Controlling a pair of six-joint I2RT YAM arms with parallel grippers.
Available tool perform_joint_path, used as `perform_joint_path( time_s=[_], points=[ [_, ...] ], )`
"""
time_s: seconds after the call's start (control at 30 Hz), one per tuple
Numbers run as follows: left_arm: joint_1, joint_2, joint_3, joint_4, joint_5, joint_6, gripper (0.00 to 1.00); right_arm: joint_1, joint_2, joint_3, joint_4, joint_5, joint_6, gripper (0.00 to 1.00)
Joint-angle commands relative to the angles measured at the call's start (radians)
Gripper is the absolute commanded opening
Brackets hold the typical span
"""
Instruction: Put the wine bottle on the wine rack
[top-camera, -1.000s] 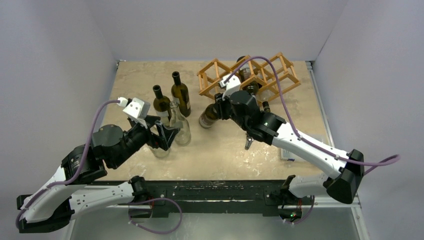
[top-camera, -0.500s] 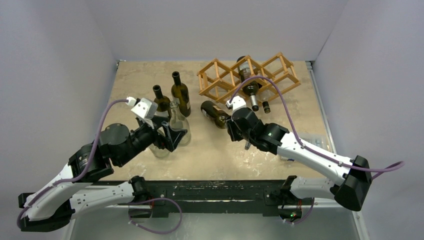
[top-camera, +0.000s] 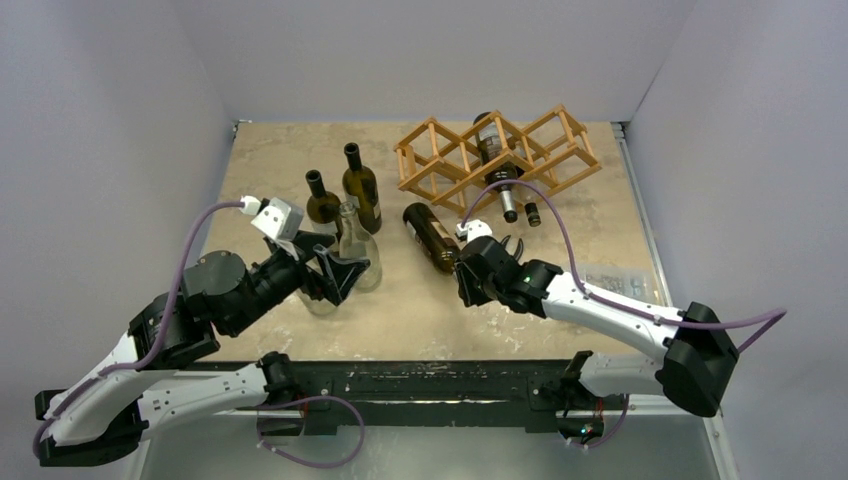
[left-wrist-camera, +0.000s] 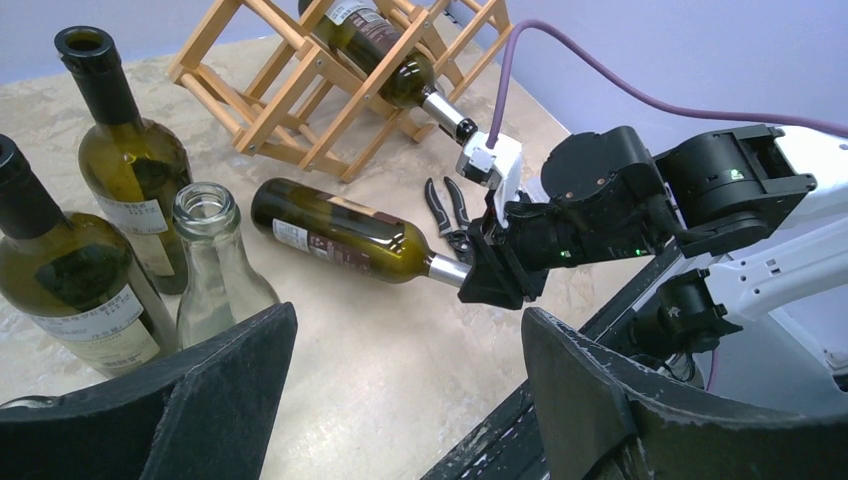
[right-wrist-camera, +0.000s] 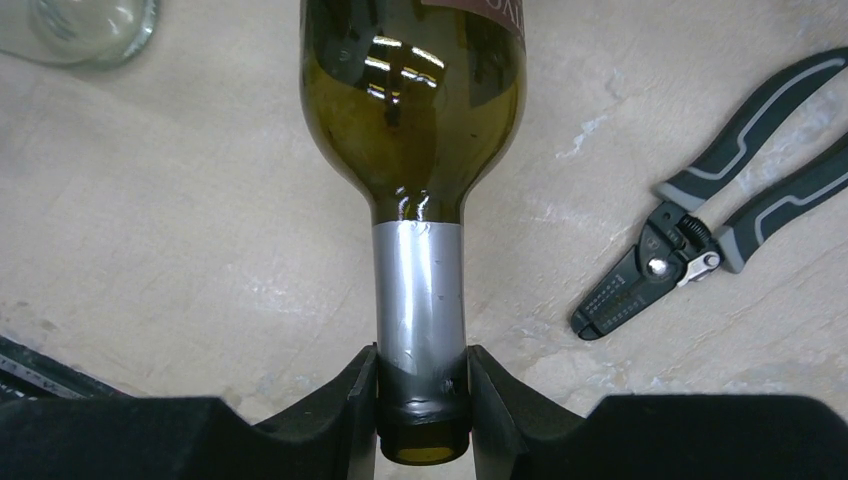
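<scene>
two pincers: the left gripper (top-camera: 342, 272) gapes empty; the right gripper (right-wrist-camera: 422, 400) clamps the foiled neck of the dark green glass wine bottle (right-wrist-camera: 412, 100) lying on the beige table (top-camera: 270, 160). we judge it grasped, not yet lifted into the light-brown wooden lattice wine rack (top-camera: 432, 124).

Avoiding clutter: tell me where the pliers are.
Right wrist view: the pliers lie on the table, just right of the wine bottle neck the right gripper holds.
</scene>
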Motion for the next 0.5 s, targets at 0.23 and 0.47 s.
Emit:
perform_joint_path(
  time_s=[0.23,0.47],
  points=[
    [-0.005,0.017,0.015,-0.013,-0.017,-0.009,0.82,0.003,0.135,-0.062,0.145,0.045,0.098,0.0],
    [-0.005,0.04,0.032,-0.011,-0.014,0.008,0.82,0.003,0.156,-0.076,0.204,0.067,0.078,0.35]
  ],
)
